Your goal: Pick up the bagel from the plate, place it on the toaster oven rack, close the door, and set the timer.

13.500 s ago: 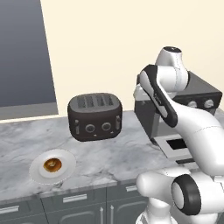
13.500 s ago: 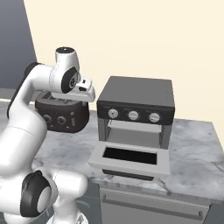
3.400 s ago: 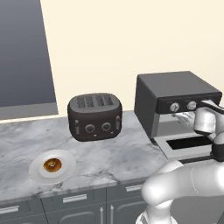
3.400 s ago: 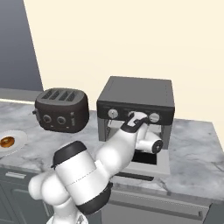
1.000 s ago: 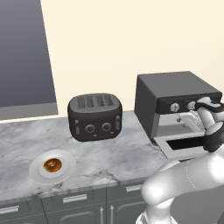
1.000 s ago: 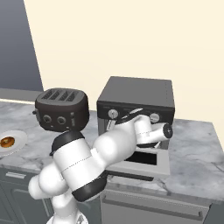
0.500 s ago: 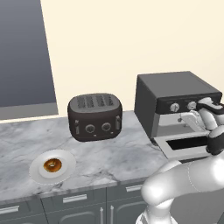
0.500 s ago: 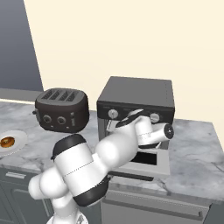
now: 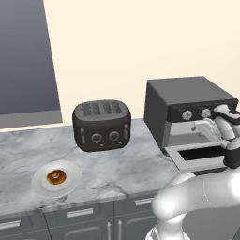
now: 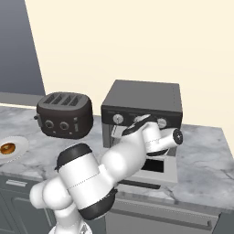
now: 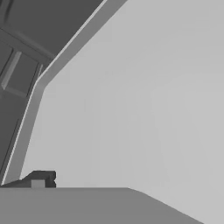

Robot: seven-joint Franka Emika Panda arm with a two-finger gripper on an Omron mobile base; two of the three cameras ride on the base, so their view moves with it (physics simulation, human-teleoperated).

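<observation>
One gripper (image 9: 200,126), grip state unclear, crowds the oven front (image 9: 197,114); door (image 9: 201,156) down.

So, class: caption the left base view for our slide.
Bagel on its plate while the gripper works at the toaster oven.

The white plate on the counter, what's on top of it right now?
The bagel lies on the plate, roughly centered. The plate's surface directly under the bagel is covered.

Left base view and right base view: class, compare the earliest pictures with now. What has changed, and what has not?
The arm swung from above the counter across to the toaster oven, its gripper now by the knobs. The bagel remains on the plate, the door is down as before, and the toaster is unmoved.
</observation>
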